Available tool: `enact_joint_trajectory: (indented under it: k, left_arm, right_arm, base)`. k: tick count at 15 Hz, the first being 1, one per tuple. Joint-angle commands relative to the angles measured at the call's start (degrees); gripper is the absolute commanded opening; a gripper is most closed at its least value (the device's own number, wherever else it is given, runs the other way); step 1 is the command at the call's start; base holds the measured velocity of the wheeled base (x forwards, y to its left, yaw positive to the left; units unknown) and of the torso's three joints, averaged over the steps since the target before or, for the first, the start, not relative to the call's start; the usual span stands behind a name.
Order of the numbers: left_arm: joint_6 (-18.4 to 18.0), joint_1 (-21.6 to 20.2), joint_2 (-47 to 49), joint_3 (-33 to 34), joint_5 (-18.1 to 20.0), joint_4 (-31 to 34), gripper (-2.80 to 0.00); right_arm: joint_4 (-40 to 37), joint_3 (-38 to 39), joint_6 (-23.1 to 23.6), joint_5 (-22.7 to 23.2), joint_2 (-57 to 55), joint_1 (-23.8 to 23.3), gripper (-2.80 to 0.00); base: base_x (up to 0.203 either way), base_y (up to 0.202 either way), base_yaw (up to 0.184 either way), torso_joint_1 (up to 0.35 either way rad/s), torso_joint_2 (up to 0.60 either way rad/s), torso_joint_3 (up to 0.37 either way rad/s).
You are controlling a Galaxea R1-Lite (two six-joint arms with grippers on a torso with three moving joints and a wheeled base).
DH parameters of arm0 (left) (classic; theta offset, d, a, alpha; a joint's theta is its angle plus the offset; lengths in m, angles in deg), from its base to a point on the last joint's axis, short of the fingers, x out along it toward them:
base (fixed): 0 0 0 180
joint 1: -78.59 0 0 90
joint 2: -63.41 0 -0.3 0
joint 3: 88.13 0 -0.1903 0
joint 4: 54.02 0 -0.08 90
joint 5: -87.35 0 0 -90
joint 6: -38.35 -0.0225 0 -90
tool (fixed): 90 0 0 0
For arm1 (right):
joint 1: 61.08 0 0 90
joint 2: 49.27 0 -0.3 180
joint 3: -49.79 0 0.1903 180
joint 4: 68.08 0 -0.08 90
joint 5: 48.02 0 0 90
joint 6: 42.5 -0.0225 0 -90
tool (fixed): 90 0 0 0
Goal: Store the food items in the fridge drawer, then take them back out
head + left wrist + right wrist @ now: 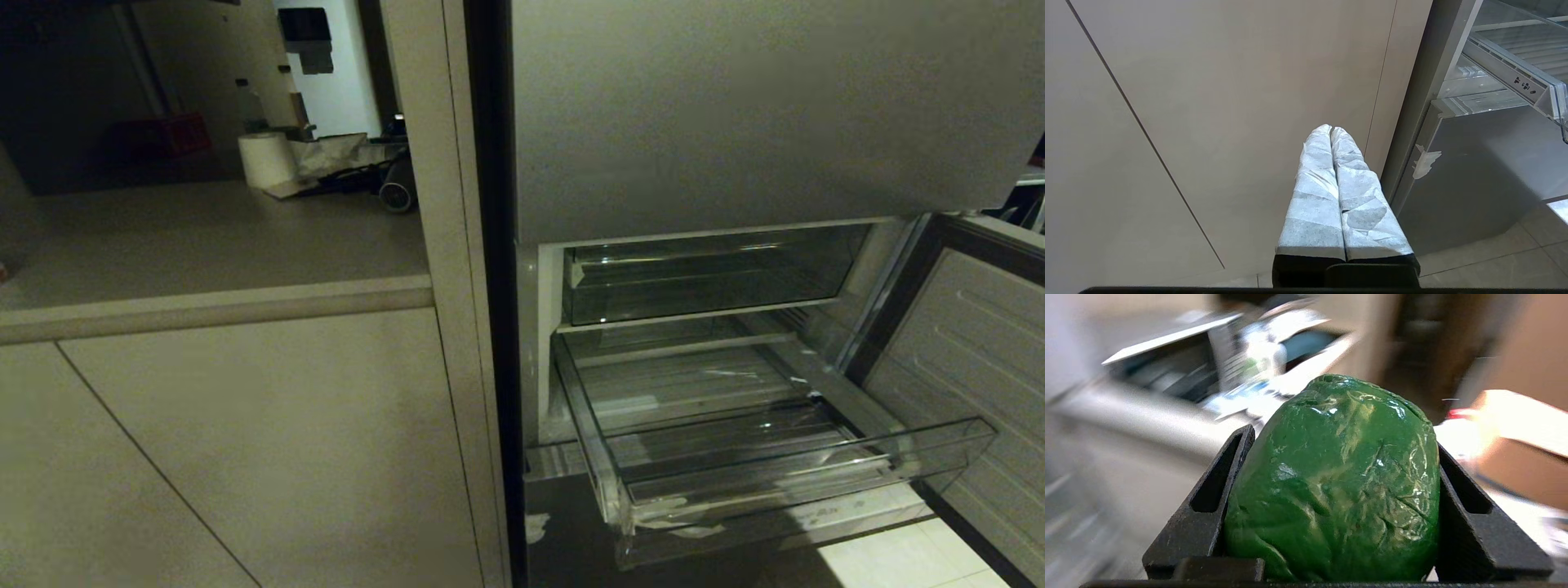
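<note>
Right gripper (1339, 465): jaws clamped on a glossy, wrinkled green vegetable (1337, 486). Left gripper (1331, 132): fingers together, beside the cabinet (1229, 102). Drawer (816, 478): clear, ribbed, pulled out, tape scraps along its front.

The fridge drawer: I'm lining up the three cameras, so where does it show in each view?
Head view: the fridge drawer is pulled out at lower right, nothing in it.
Left wrist view: only its side rail and front corner show at upper right.
Right wrist view: not in it.
Shared landmark: the white tape scrap on the grey panel below the drawer.
</note>
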Motion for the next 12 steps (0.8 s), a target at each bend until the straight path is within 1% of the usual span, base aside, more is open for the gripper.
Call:
enact_joint_trajectory:
  k: [1,4,6,8,9,11,12]
  left_arm:
    - [0.01,0.00,0.08,0.00,-0.02,-0.01,-2.80]
    - [0.01,0.00,0.08,0.00,-0.02,0.03,-2.80]
    - [0.01,0.00,0.08,0.00,-0.02,0.03,-2.80]
    - [0.01,0.00,0.08,0.00,-0.02,0.03,-2.80]
    - [0.01,0.00,0.08,0.00,-0.02,0.03,-2.80]
    - [0.01,0.00,0.08,0.00,-0.02,-0.06,-2.80]
    - [0.01,0.00,0.08,0.00,-0.02,0.03,-2.80]
  right_arm:
    - [1.04,-2.16,-1.54,6.51,-2.98,-15.07,-2.80]
    - [1.82,-3.35,-4.86,18.79,-4.75,-33.10,-2.80]
    - [2.17,-3.70,-6.38,24.77,-7.08,-43.86,-2.80]
    - [3.12,-4.51,-7.81,30.41,-11.94,-53.23,-2.80]
    - [3.47,-5.19,-8.43,32.03,-14.27,-56.94,-2.80]
    - [4.47,-6.80,-10.64,33.57,-19.64,-64.07,-2.80]
    - [5.49,-7.61,-11.96,33.81,-22.34,-66.11,-2.80]
  base:
    - [0.000,0.000,0.000,0.000,0.00,0.000]
    - [0.000,0.000,0.000,0.000,0.00,0.000]
    - [0.000,0.000,0.000,0.000,0.00,0.000]
    - [0.000,0.000,0.000,0.000,0.00,0.000]
    - [0.000,0.000,0.000,0.000,0.00,0.000]
    - [0.000,0.000,0.000,0.000,0.00,0.000]
    - [0.000,0.000,0.000,0.000,0.00,0.000]
